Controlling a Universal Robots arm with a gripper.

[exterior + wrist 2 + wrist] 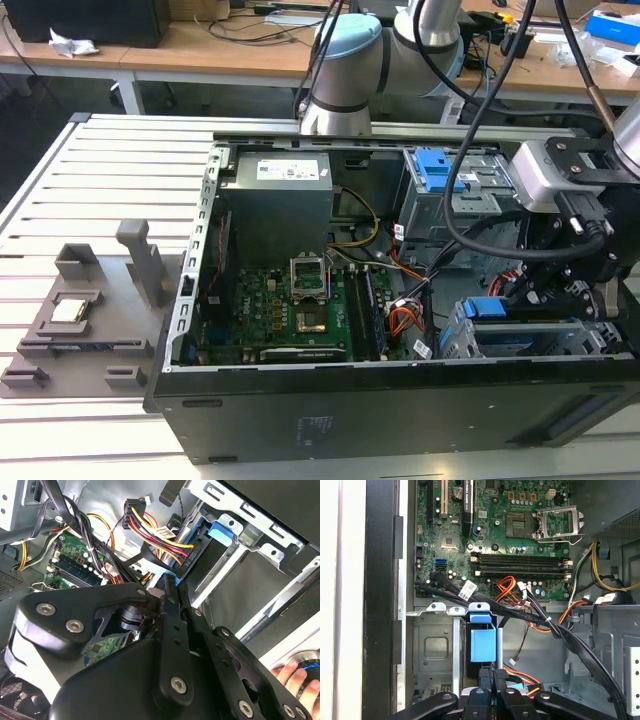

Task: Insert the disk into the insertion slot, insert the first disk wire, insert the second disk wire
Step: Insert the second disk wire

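The disk's blue carrier (482,308) (482,641) (220,531) sits inside the insertion slot (455,342) (436,652), a grey metal cage at the case's front corner on the exterior view's right. My gripper (540,300) (169,580) (492,679) hangs right at the disk's end with its fingers drawn together. At their tips is a disk wire, a black connector (186,559) with red, yellow and black leads (520,676). The grip point itself is partly hidden by the fingers.
The motherboard (290,310) covers part of the case floor, and loose black and orange cables (545,622) cross in front of the slot. A taller grey cage with a blue latch (438,170) stands behind. A grey parts fixture (80,320) lies outside the case. A hand (287,672) rests on a knob.
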